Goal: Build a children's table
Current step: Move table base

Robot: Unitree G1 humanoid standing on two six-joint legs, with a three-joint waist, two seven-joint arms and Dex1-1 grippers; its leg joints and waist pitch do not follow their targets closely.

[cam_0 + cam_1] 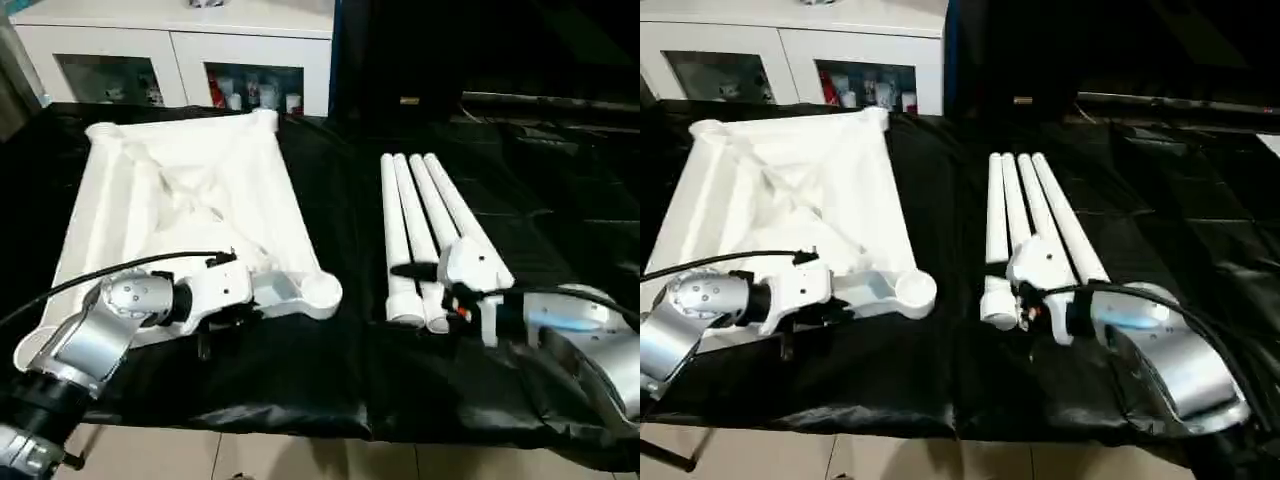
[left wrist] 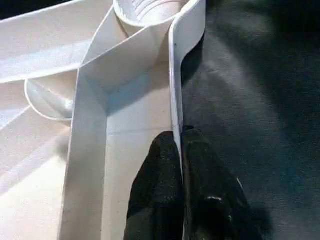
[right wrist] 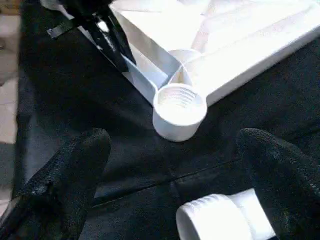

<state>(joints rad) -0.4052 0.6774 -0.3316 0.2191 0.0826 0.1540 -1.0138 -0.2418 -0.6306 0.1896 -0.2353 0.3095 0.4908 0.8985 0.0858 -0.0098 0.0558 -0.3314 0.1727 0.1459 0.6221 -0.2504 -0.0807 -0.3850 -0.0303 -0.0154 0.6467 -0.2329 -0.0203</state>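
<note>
You are looking down at a surface (image 1: 330, 390) covered with a black cloth. The white tabletop (image 1: 180, 200) is lying upside down on your left side, so its ribs are facing up. A round socket (image 3: 179, 107) is sitting at its near corner, and you can see screw ridges inside it.

Your left gripper (image 2: 181, 165) is resting at the near edge of the tabletop, close to that socket. Its jaws are pressed together on the thin side wall of the tabletop, one finger inside the wall and one finger outside it.

The four white legs (image 1: 425, 235) are lying side by side on your right side, with narrow gaps between them, with their near ends pointing toward you. They are well apart from the tabletop, with black cloth between them.

Your right gripper (image 3: 175, 185) is hanging over the near ends of the legs. Its jaws are spread wide and are holding nothing. One leg end with screw ridges (image 3: 220, 220) is sitting between the two fingers.

A white cabinet (image 1: 170, 55) with glass doors is standing behind the surface.
</note>
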